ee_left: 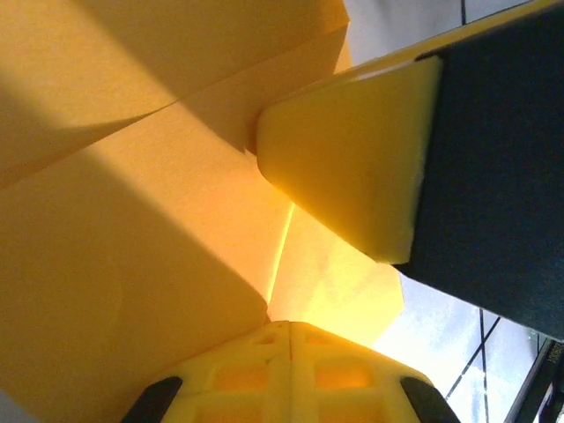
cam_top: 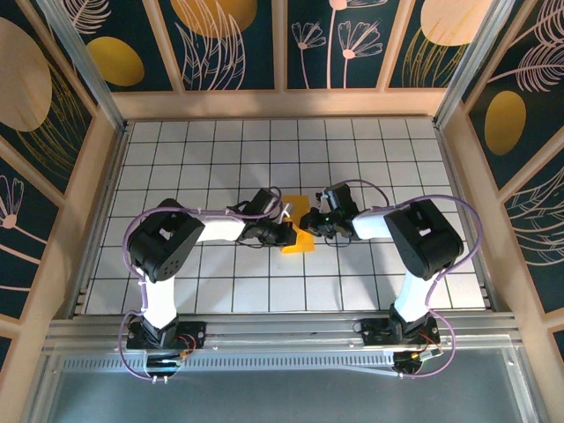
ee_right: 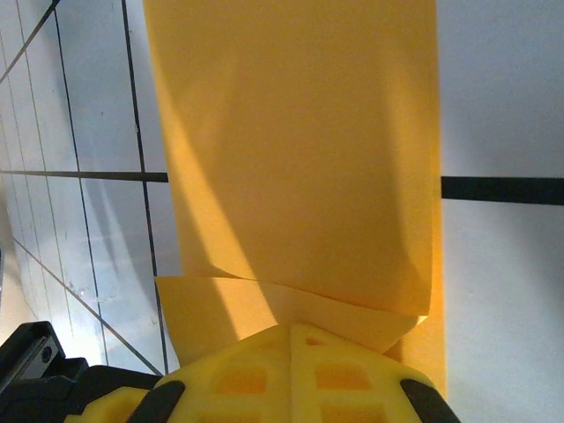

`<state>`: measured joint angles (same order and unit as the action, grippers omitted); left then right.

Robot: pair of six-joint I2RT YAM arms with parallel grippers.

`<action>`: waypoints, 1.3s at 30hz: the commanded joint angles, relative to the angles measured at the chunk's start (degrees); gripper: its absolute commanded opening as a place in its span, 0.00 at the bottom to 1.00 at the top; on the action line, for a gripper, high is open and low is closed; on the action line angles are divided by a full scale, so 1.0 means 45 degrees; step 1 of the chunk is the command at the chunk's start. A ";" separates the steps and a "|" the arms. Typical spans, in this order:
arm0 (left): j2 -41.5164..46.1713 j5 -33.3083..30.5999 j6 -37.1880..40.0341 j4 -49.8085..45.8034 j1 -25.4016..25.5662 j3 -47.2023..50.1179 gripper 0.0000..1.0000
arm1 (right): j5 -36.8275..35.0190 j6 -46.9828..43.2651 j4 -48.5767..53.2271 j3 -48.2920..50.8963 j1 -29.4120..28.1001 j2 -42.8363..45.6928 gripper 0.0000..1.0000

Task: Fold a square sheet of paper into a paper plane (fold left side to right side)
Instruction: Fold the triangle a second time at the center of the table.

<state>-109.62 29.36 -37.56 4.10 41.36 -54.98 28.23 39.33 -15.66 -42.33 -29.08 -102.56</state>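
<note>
The square sheet of paper is orange-yellow and lies folded into a small layered piece at the middle of the grid table. No pointed paper plane shape is to be seen. My left gripper meets it from the left and my right gripper from the right. Both are shut, their tips against the paper. In the left wrist view the paper has raised creased flaps, my left gripper touches a crease, and the right gripper's finger presses on the sheet. In the right wrist view overlapping layers of paper run out from under my right gripper. Whether either pinches a layer I cannot tell.
The white grid table is walled by a wooden frame with dark floral panels at the back and sides. A metal rail with both arm bases runs along the near edge. Open tiles lie on all sides of the paper.
</note>
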 commanded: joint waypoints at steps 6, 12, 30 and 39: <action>0.0389 0.0277 0.0681 -0.1103 0.0288 0.1249 0.00 | -0.0648 -0.0260 0.1330 0.0326 0.0056 -0.0743 0.00; 0.0562 0.0309 0.1013 -0.1195 0.0486 0.1689 0.00 | -0.0667 -0.0265 0.1356 0.0334 0.0070 -0.0768 0.00; 0.1220 0.0131 0.1374 -0.1246 0.0644 0.2048 0.00 | -0.0653 -0.0286 0.1429 0.0286 0.0075 -0.0776 0.00; 0.0692 -0.0756 0.1329 -0.1609 0.0652 -0.0083 0.01 | -0.0081 -0.0176 0.0748 0.0131 0.0094 0.0000 0.00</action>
<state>-105.36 27.57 -32.32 0.16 43.97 -52.60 31.05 39.35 -15.75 -42.37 -29.15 -103.00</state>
